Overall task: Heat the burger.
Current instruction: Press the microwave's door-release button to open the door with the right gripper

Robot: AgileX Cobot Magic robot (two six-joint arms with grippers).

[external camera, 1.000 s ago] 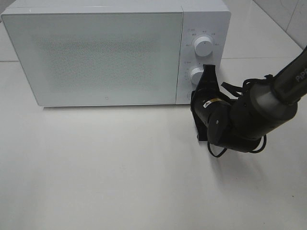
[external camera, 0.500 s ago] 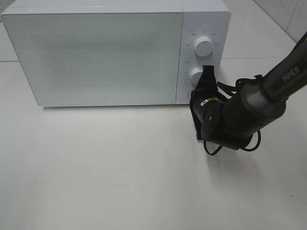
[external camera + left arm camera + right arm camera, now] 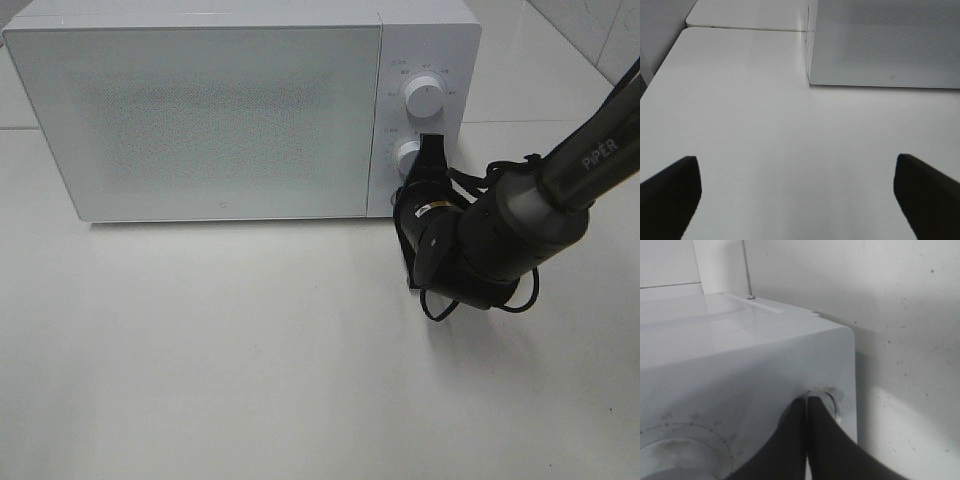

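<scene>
Moved: right arm has swung a little toward the microwave over the last second. Forearm is now steeper and its "PiPER" lettering shows. The fingertip spot at the panel has barely changed.
Left fingers: spread wide, nothing between them, well above the white counter. Out of the high view.
Counter: runs from the near edge up to the microwave's foot. The microwave's left front corner shows in the left wrist view.
Right arm: comes in from the right edge of the high view, wrist low over the counter just in front of the control panel. A black cable loops under the wrist.
Right fingers: pressed together, nothing held, pointing at the control panel.
Tip position: the high view puts the tips just below the lower knob. The right wrist view shows the closed tips at a small round button near the panel's corner. Touching or just off it: can't tell.
Upper knob: apart from the fingers, farther up the panel.
Door: shut, frosted, nothing readable through it.
Burger: not visible in any view, so can't tell where it sits.
</scene>
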